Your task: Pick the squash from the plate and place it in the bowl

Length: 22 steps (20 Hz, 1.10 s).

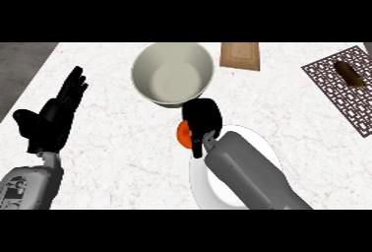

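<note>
You are seeing your right hand (202, 117) curling round the orange squash (184, 134), which is showing only as a sliver at the hand's left side. The squash is hanging over the upper-left edge of the white plate (202, 192), just below the rim of the pale bowl (172, 74); whether it is touching the plate, you cannot tell. Your left hand (52, 120) is resting open, fingers up, at the left. 1 patterned mat (333, 96) is lying far right, carrying a brown item (349, 74).

Marbled white counter (123, 147) (grey floor (18, 64) left)
</note>
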{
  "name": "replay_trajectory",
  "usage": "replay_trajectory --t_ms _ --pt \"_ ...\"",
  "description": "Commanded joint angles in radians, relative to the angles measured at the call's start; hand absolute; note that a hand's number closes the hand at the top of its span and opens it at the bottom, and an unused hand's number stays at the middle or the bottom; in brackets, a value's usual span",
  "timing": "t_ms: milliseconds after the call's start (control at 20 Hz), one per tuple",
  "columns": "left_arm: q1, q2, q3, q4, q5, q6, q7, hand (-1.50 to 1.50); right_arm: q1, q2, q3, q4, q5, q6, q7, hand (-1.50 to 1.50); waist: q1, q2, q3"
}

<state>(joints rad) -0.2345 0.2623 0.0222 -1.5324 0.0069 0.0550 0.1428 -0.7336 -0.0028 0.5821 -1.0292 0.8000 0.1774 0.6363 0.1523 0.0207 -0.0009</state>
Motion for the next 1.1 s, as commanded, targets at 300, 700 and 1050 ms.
replay_trajectory --t_ms 300,700,1050 --pt "-0.041 -0.022 -0.038 0.031 -0.010 -0.016 0.000 0.00 -0.371 0.003 0.094 -0.007 0.009 -0.208 0.468 1.50 0.046 -0.009 -0.005" --pt "-0.065 -0.039 -0.047 0.055 -0.033 0.008 0.001 0.00 -0.602 0.002 0.100 -0.002 0.049 -0.344 0.693 1.50 0.016 -0.012 -0.005" --pt "-0.035 -0.008 0.001 0.033 -0.011 0.004 0.000 0.00 -0.680 0.002 0.077 0.084 0.003 -0.413 0.731 1.50 -0.010 -0.012 -0.004"
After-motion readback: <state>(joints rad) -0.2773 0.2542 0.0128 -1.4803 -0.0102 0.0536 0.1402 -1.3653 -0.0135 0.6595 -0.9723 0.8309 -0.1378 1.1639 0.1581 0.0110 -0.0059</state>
